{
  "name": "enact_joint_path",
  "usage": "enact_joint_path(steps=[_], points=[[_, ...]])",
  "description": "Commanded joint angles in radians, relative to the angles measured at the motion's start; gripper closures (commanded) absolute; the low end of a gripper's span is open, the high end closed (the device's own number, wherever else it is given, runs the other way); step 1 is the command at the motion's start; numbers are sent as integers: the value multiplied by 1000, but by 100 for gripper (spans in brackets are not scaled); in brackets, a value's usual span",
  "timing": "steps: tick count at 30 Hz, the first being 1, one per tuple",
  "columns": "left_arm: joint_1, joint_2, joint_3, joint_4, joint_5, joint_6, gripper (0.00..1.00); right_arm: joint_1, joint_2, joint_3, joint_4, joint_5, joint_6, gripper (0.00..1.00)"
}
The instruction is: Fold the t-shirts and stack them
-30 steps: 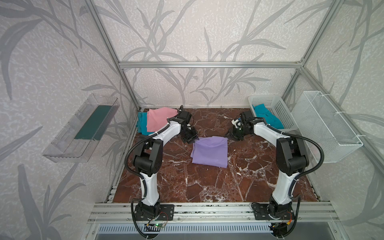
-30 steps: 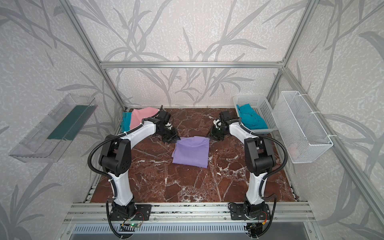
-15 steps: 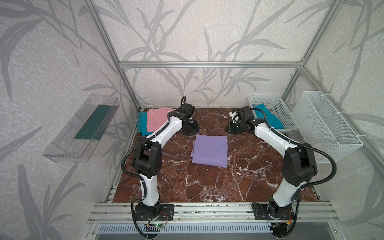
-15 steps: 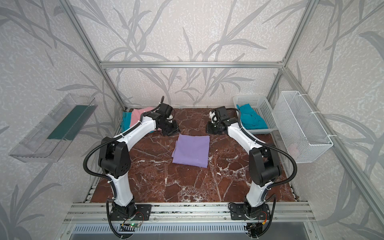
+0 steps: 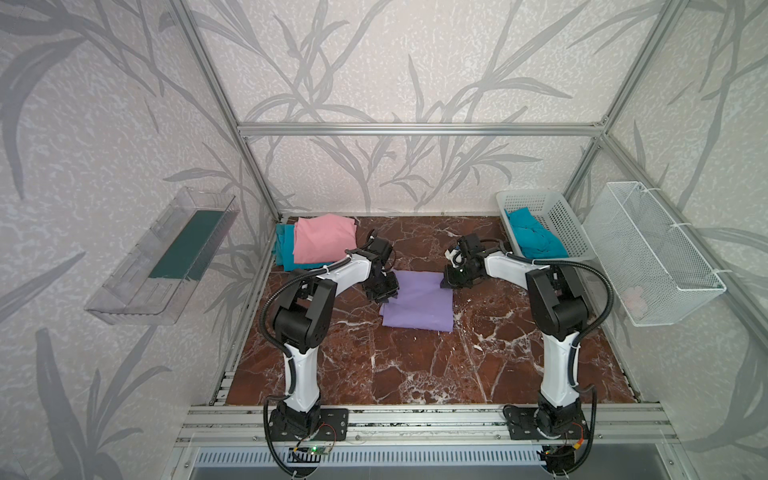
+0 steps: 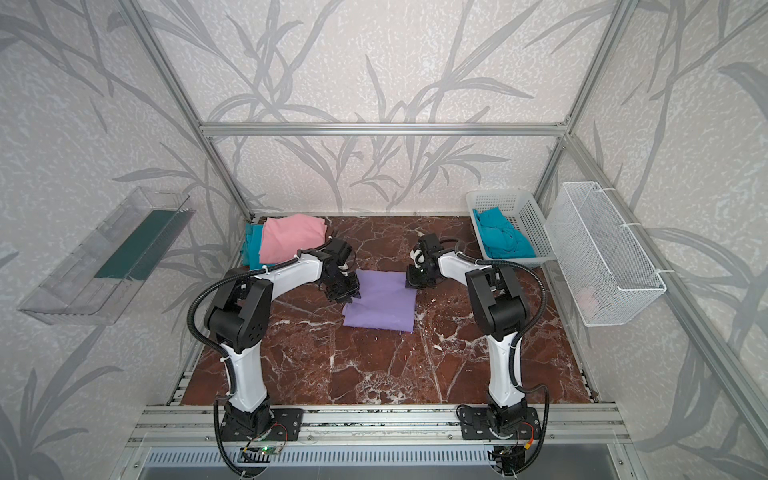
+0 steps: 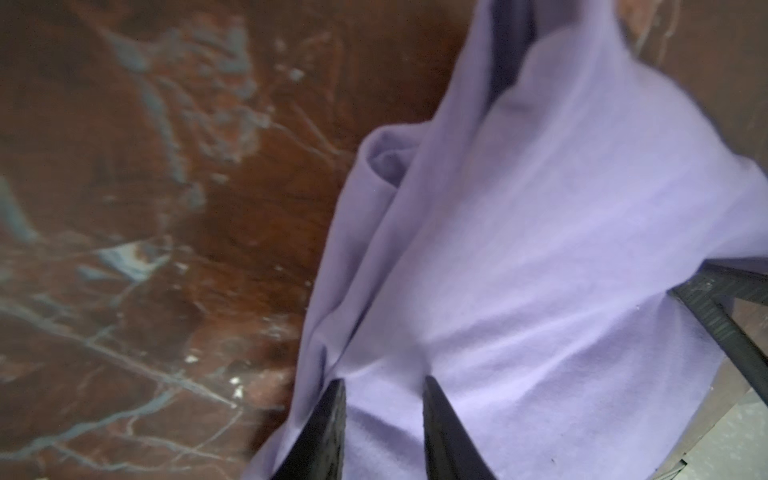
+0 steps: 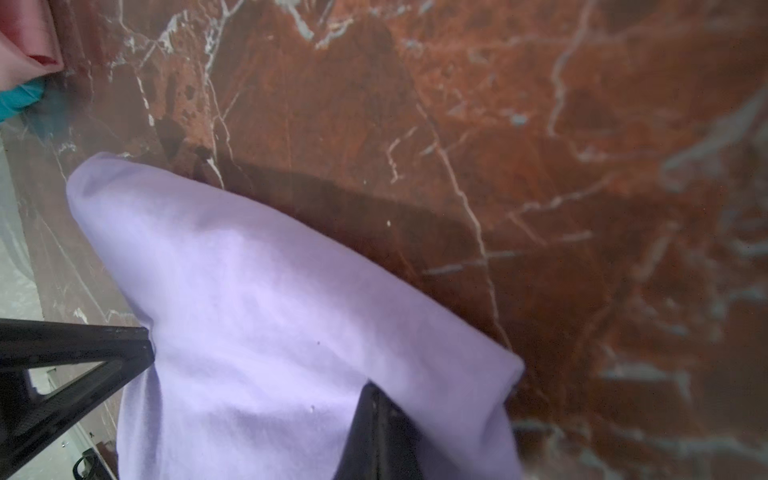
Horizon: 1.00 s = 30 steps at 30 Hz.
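Observation:
The lavender t-shirt (image 5: 417, 305) lies folded in the middle of the marble table (image 5: 415, 374). My left gripper (image 5: 386, 291) is shut on its left edge, in front of the far left corner, and the cloth bunches between the two black fingers (image 7: 384, 380). At the far right corner my right gripper (image 5: 451, 282) is shut, with lavender cloth draped round its closed fingertips (image 8: 372, 386). Both held parts are down on the table. In the back left corner a pink t-shirt (image 5: 324, 239) rests folded on a teal t-shirt (image 5: 284, 251). A crumpled teal t-shirt (image 5: 536, 237) sits in the white basket (image 5: 540, 198).
A white wire basket (image 5: 656, 253) hangs on the right wall. A clear plastic tray (image 5: 166, 257) hangs on the left wall. Aluminium frame posts stand at the table's back corners, and a rail runs along its front edge.
Both grippers came forward and down from behind the lavender t-shirt onto its left edge and far right corner and closed on them. That far edge is now gathered.

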Motion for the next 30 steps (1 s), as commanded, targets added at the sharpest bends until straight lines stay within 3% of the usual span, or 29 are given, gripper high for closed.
enact_joint_path(steps=[1, 7, 17, 24, 30], points=[[13, 11, -36, -7, -66, 13, 66, -20, 66, 98, 21, -49, -33, 95], [13, -30, -32, -11, -46, 2, 67, -23, 43, 121, 71, -112, -17, 95], [4, -132, 3, -28, -33, -17, 66, 15, -270, -226, 211, -170, 50, 95], [1, -138, -37, -13, -30, -32, 66, 41, -287, -476, 387, -268, 163, 95], [5, -162, -43, -45, -76, -13, 65, 41, -251, -551, 389, -246, 135, 96]])
